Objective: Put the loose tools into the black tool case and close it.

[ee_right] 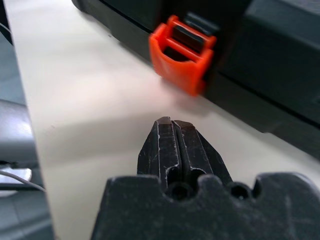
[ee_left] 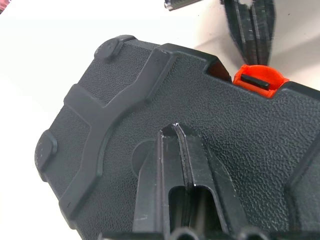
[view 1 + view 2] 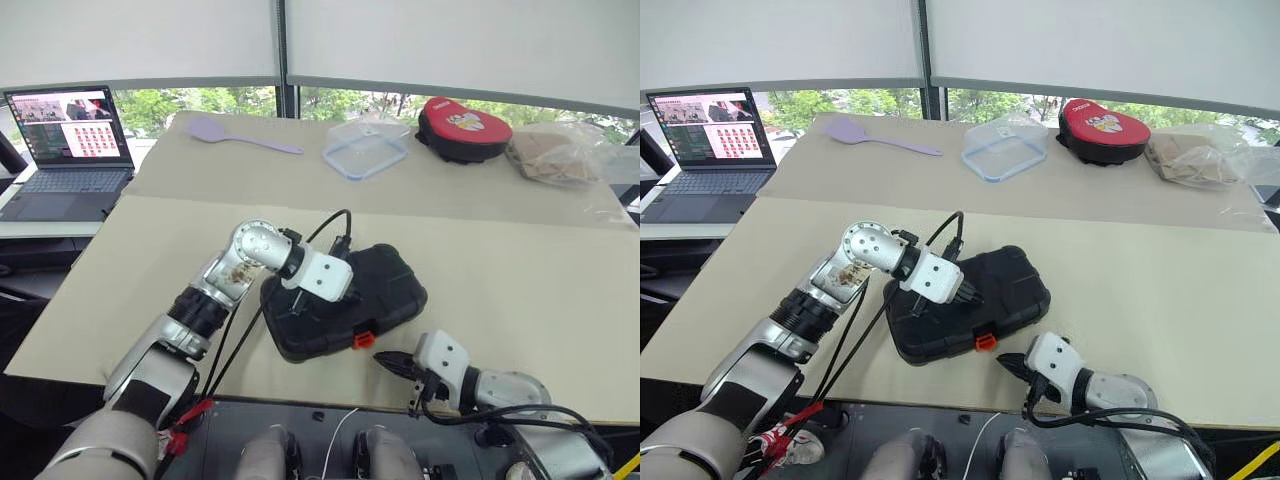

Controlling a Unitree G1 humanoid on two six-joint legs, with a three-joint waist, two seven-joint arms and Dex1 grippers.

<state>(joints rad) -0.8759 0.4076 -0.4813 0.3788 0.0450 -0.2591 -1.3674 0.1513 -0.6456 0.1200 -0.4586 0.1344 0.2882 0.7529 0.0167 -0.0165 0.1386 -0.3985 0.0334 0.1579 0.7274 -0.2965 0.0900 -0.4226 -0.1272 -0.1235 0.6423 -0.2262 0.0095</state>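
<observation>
We see the black tool case (image 3: pixel 345 300) lying shut on the beige table (image 3: pixel 520 270), near the near edge, a bit left of centre; lid down, so its contents are hidden and we cannot tell what is inside. Its orange latch (image 3: pixel 363 339) sits on the near side, facing the robot. At the far side of the table a clear plastic container (image 3: pixel 365 152) looks empty, with a red-and-black pouch (image 3: pixel 462 128) to its right and a plastic bag (image 3: pixel 565 152) further right. A purple spatula (image 3: pixel 240 136) lies far left; a laptop (image 3: pixel 70 150) stands on a separate desk at the left.

Our left gripper (image 3: pixel 312 298) has its fingers (image 2: pixel 182 165) pressed together, holding nothing, tips resting on the textured lid. Our right gripper (image 3: pixel 385 362) is also pinched closed and empty, low over the table just beside the latch, tips pointing at it but not touching
</observation>
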